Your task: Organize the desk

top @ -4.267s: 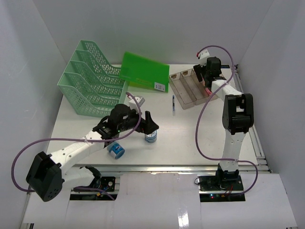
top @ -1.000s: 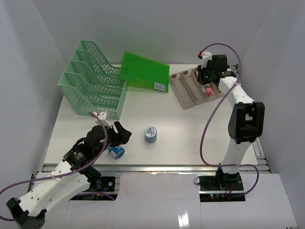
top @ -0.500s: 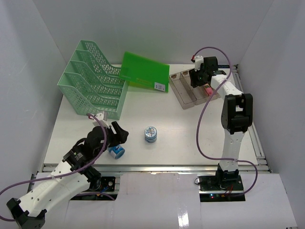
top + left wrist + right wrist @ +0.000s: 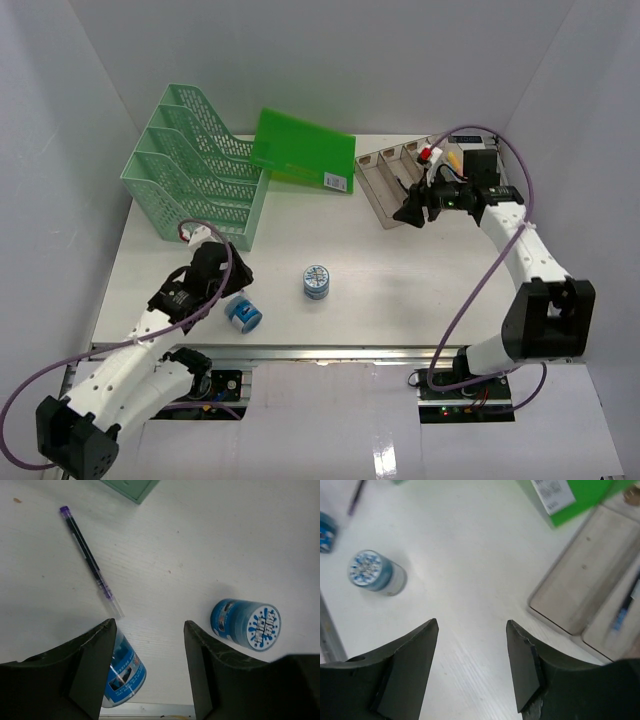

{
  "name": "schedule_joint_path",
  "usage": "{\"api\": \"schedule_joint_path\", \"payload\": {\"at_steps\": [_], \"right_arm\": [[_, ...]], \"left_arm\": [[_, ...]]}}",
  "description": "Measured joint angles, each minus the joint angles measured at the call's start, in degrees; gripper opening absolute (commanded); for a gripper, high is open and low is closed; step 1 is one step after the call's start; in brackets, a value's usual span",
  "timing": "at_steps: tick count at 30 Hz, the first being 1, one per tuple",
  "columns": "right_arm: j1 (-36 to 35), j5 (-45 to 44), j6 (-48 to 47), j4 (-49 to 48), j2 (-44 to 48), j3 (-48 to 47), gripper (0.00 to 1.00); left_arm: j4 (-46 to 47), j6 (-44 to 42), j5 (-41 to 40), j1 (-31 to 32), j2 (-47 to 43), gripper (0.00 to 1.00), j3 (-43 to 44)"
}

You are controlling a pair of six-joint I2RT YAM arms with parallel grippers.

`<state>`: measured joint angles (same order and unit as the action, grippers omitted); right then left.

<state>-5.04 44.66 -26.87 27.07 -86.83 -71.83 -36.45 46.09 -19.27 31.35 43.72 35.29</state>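
Plastic tray (image 4: 378,192) has been vacated by the right end effector (image 4: 410,212), now spread empty; a pen (image 4: 622,613) seems stowed inside; a blue jar (image 4: 316,281) awaits.

Top cam sits high above and behind the arm bases, tilted down, so it takes in the whole big flat white desk (image 4: 400,270) with metal rail edges. The left wrist cam is way closer, staring down at a slant at the near-left patch. The right wrist cam hangs higher, looking down over the middle, with the clear compartmented plastic tray (image 4: 580,595) at its right edge. All three catch the upright blue cylindrical tub with the splash-print lid (image 4: 316,281). The blue tub lying on its side (image 4: 122,672) shows up in both the overhead and left wrist views.
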Motion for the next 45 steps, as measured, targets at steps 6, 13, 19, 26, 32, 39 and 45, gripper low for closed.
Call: {"api": "schedule_joint_path", "payload": {"at_steps": [6,13,19,26,32,39,45], "right_arm": [[2.69,10.35,-2.76,0.4,9.38,11.78,0.63],[8.14,16.29,-3.63,0.53,9.51,14.75,0.62],[8.33,18.75,-3.76,0.34,9.78,15.41,0.62],[8.46,19.47,-3.76,0.22,9.78,15.5,0.62],[8.8,19.69,-3.76,0.22,9.78,15.51,0.62],[9.19,20.07,-3.76,0.22,9.78,15.53,0.61],[9.94,20.9,-3.74,0.18,9.78,16.31,0.61]], "left_arm": [[3.7,-5.12,8.59,-19.38,9.18,0.45,0.93],[7.41,-7.98,11.26,-23.75,18.77,0.43,0.86],[12.37,-7.78,11.41,-23.75,22.02,0.47,0.76],[15.25,-7.95,11.46,-23.75,31.99,0.48,1.11],[15.46,-8.63,10.42,-23.75,33.52,0.49,1.06],[16.29,-9.64,9.6,-23.75,35.62,0.4,2.31],[17.19,-9.94,8.57,-23.75,39.67,0.28,5.3]]}}
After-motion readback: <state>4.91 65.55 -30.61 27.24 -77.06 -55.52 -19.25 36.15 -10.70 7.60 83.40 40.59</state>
